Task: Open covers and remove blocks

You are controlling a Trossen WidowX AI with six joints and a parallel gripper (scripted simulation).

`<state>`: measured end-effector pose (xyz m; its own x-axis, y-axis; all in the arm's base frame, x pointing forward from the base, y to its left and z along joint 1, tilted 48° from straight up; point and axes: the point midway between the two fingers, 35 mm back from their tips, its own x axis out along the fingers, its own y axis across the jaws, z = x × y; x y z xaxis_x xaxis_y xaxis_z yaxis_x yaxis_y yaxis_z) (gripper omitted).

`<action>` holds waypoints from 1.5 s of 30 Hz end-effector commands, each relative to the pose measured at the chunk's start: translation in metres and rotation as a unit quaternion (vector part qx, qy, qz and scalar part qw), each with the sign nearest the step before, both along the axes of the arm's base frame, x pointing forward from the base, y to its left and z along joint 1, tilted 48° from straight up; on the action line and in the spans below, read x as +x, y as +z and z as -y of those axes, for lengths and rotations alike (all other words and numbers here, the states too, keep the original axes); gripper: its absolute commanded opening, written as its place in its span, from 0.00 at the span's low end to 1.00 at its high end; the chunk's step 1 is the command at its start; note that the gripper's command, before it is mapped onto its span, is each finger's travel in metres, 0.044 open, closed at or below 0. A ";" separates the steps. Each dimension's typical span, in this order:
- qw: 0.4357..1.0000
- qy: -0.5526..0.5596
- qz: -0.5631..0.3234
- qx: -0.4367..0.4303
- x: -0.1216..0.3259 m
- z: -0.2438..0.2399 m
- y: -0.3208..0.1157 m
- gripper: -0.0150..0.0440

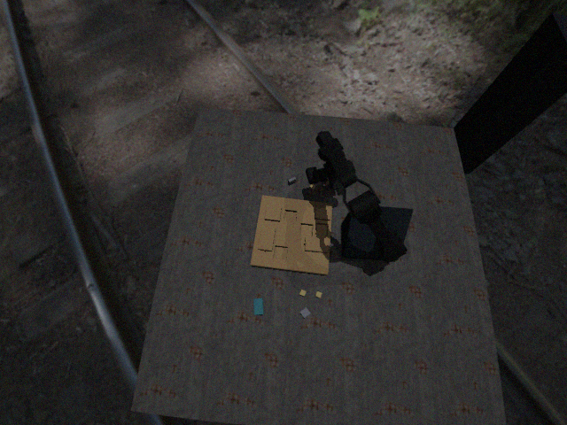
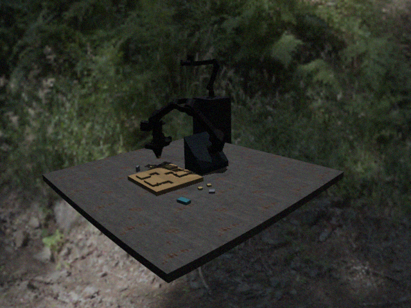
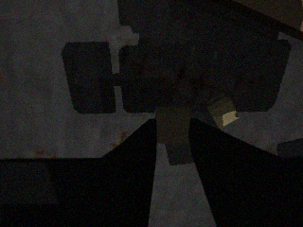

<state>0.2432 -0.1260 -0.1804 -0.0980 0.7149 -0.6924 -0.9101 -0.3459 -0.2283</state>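
The gripper pinches a yellow block past the edge of the puzzle board. Coming down crooked could bump the loose yellow block next to it. A gray block sits beside the board too, nearby.

Beneath me a grey table marked with reddish patches is carrying a tan puzzle board, which is lying flat. Near one side of the board, two small yellow blocks are resting apart, with a pale grey block near them and a teal block farther along. Past the opposite side, a small grey piece is standing, and another yellow block is sitting in shadow. My dark base is resting beside the board.
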 end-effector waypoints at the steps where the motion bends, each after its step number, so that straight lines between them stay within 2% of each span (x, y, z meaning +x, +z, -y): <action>1: 1.000 -0.002 -0.005 0.005 -0.003 -0.009 -0.008 0.39; 35: 1.000 -0.002 -0.005 0.007 -0.012 -0.041 -0.034 0.39; 45: 1.000 0.001 -0.002 0.004 -0.010 -0.039 -0.032 0.83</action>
